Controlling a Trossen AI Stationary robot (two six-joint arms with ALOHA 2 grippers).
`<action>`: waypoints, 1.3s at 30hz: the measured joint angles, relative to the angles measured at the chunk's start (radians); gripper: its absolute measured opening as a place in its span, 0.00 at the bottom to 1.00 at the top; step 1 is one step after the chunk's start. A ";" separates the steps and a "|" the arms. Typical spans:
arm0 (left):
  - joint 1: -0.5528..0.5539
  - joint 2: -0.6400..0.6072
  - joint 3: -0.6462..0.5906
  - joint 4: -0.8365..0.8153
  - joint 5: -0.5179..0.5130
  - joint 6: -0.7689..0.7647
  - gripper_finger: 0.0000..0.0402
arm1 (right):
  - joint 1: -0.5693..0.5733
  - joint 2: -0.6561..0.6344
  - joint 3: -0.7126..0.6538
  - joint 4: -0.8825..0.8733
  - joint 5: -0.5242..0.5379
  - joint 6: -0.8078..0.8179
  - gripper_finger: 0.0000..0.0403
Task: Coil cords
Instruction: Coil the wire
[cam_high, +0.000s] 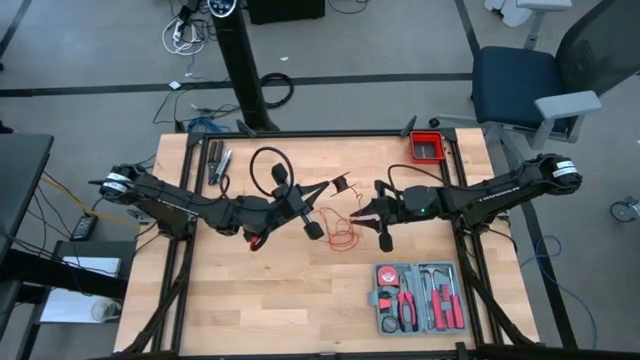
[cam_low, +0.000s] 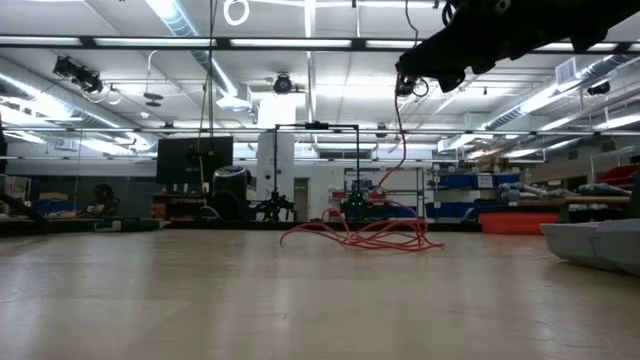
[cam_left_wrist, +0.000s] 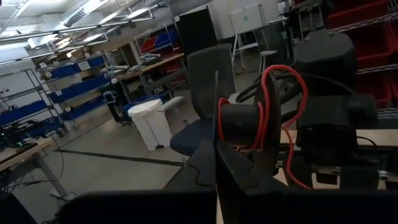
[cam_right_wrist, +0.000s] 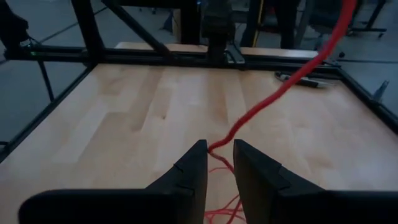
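Red cord (cam_high: 343, 232) trails loose over the wooden table (cam_high: 250, 300); right gripper (cam_right_wrist: 217, 168) hovers above, fingers closing on the strand. Left gripper (cam_high: 325, 188) is pressed together, holding a spool (cam_left_wrist: 239, 123) wound with cord.

In the right wrist view the red cord (cam_right_wrist: 283, 93) runs off the top edge, and its loose loops are cut by the bottom edge between the fingers (cam_right_wrist: 186, 177).

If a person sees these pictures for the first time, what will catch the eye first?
The bright red cord stands out: a loose tangle on the wooden table between the two arms. The left gripper, jaws shut, holds a small dark spool wound with cord; the right gripper closes on the strand above the pile. Next comes the grey tool case at the table's near right corner.
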 joint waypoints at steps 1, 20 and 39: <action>0.000 0.000 0.000 0.000 0.000 0.000 0.00 | 0.000 0.000 0.000 0.006 0.009 -0.001 0.17; 0.000 0.002 -0.001 0.081 0.194 -0.209 0.00 | 0.010 -0.011 0.000 -0.159 0.639 0.089 0.00; 0.026 0.038 -0.001 0.118 0.129 -0.152 0.00 | 0.008 0.042 0.003 -0.084 0.497 0.099 0.00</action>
